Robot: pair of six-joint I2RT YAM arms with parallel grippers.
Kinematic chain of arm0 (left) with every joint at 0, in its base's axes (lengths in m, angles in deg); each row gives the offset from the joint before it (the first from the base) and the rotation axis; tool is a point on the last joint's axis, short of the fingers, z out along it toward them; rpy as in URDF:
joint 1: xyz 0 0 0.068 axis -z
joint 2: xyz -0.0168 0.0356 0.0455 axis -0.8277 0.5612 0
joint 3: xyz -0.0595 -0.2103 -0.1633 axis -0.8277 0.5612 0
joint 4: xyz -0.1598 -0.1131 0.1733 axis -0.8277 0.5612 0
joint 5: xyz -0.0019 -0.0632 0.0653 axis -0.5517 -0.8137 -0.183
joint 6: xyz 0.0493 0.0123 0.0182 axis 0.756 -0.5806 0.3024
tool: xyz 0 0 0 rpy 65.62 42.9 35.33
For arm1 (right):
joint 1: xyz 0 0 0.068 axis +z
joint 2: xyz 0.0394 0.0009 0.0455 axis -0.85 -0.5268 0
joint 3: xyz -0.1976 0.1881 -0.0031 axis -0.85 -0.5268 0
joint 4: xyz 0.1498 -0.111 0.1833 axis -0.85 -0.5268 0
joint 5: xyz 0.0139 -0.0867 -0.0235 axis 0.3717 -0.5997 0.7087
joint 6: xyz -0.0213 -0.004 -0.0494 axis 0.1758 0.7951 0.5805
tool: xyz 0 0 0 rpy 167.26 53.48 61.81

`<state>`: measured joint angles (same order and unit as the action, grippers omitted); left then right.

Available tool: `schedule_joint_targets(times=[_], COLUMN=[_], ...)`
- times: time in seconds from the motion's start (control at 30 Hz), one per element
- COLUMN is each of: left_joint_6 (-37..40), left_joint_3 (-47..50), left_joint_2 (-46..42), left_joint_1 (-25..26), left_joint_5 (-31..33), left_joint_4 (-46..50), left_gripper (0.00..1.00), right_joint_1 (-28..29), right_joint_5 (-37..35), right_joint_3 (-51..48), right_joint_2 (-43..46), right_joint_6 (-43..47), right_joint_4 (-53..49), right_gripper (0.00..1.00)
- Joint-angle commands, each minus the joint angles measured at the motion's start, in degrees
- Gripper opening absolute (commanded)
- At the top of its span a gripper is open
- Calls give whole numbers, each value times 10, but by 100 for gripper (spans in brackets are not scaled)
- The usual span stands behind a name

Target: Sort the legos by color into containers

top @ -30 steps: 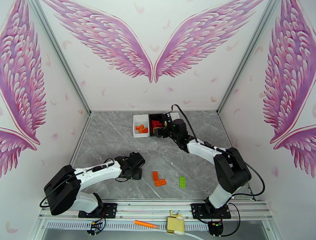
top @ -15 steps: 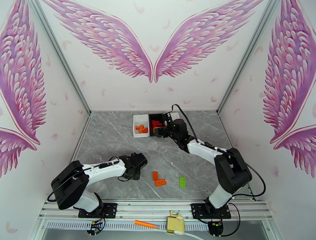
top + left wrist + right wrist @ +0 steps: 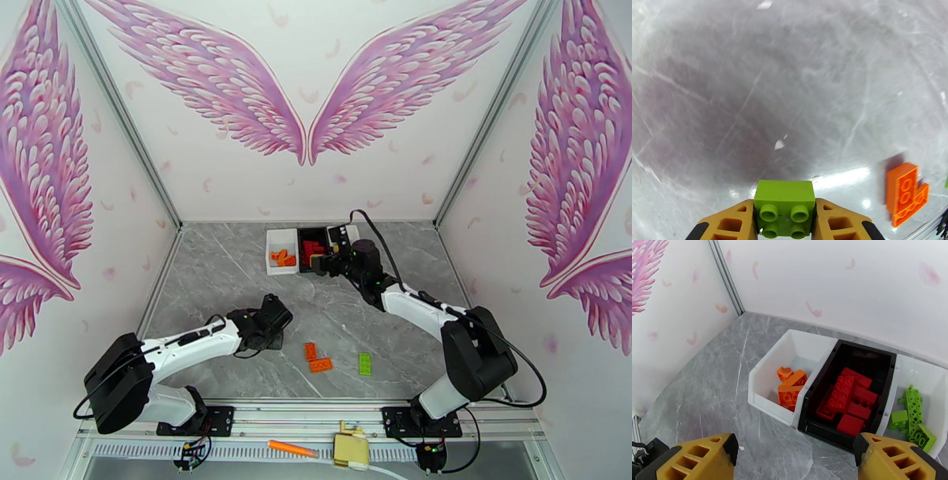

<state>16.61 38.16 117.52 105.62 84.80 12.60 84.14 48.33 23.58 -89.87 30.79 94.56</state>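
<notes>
L gripper [image 3: 784,223] sits low over the table [image 3: 790,79], jaws clenched on a green brick [image 3: 784,197] pinched by its sides, studs up: a carrying grip, I judge. R gripper [image 3: 794,461] hangs just short of the black bin [image 3: 865,358], jaws released, nothing between; prob. idle. Left white bin [image 3: 770,402] holds orange pieces [image 3: 792,388], the black bin holds red pieces [image 3: 847,396], and the right white bin [image 3: 924,372] holds green pieces [image 3: 914,405], so that is the held brick's destination. Two orange bricks [image 3: 317,359] and a loose green one [image 3: 364,363] lie unsorted near the front.
</notes>
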Motion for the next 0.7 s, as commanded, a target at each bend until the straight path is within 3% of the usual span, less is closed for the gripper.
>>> schedule_joint_targets(times=[0.0,0.23,0.4,0.67], left_joint_6=[64,169,216,228], left_joint_3=[-15,-12,-35,-172], left_joint_2=[-28,-31,26,173], left_joint_1=[-9,-37,-60,-103], left_joint_5=[-8,-52,-95,-197], left_joint_4=[-79,-248,-403,-458], left_gripper=[30,30,29,29], right_joint_1=[0,-11,-27,-51], right_joint_5=[-4,-26,-32,-57], right_joint_3=[-15,-54,-98,-140], right_joint_2=[32,97,144,236], right_joint_6=[-15,-33,-49,-58], right_joint_4=[-8,-33,-32,-88], right_gripper=[80,81,81,81])
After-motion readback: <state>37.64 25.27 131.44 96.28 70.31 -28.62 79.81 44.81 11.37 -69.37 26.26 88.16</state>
